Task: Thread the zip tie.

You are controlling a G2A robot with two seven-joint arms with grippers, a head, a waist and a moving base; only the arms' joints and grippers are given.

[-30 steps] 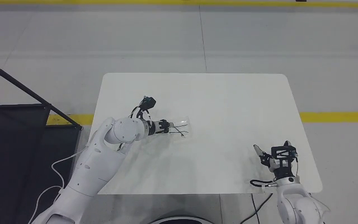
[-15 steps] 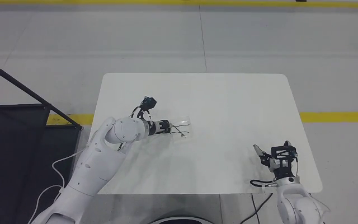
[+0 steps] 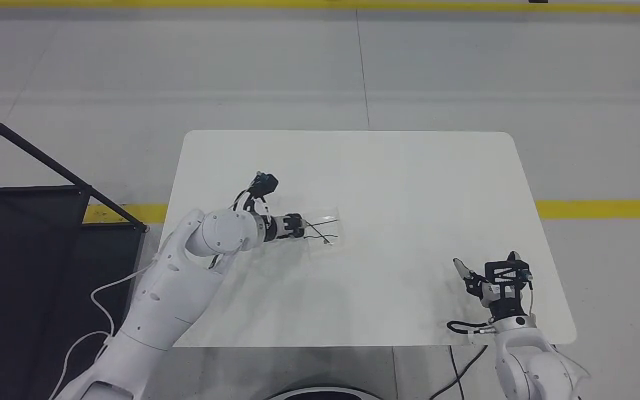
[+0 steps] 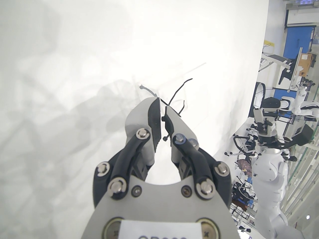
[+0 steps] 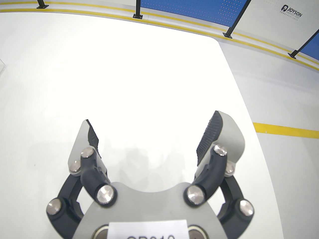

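My left gripper is over the left part of the white table, shut on a thin black zip tie that runs between its pads, head end toward the wrist. From above, the left gripper sits at the edge of a clear shallow tray. Past the fingertips lie another black zip tie and a pale one. My right gripper is open with nothing between its fingers. It hovers near the table's front right corner, and the top view shows the right gripper there too.
The table's right edge runs close beside the right gripper. A broad bare stretch of tabletop lies between the two arms. A black frame stands off the table's left side.
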